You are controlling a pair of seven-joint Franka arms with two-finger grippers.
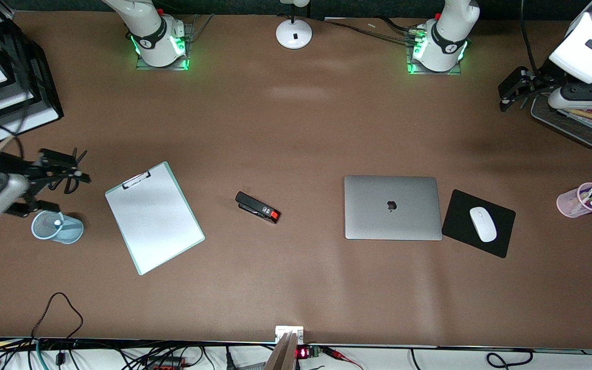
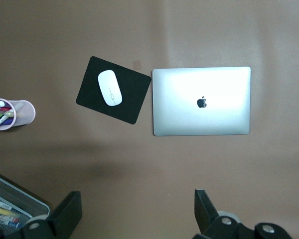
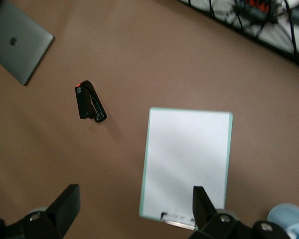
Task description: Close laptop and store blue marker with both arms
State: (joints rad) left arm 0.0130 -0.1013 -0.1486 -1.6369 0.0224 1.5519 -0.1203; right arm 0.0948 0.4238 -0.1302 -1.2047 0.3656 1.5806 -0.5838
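The silver-grey laptop (image 1: 392, 207) lies shut and flat, apple logo up, toward the left arm's end of the table. It also shows in the left wrist view (image 2: 201, 101) and in the right wrist view (image 3: 19, 41). The blue marker does not show as such. A small whitish tip stands in the pale blue mesh cup (image 1: 57, 226), and I cannot tell what it belongs to. My left gripper (image 1: 513, 102) is open and empty in the air beside a mesh tray (image 1: 567, 122); its own view shows bare table under it (image 2: 137, 199). My right gripper (image 1: 76, 172) is open and empty above the blue cup (image 3: 134, 194).
A clipboard (image 1: 153, 217) and a black stapler (image 1: 257, 207) lie mid-table. A black mouse pad (image 1: 501, 216) with a white mouse (image 1: 482, 224) lies beside the laptop. A pink cup (image 1: 573, 203) holds markers. A lamp base (image 1: 294, 34) stands between the arm bases. Black trays (image 1: 29, 77) are stacked at the right arm's end.
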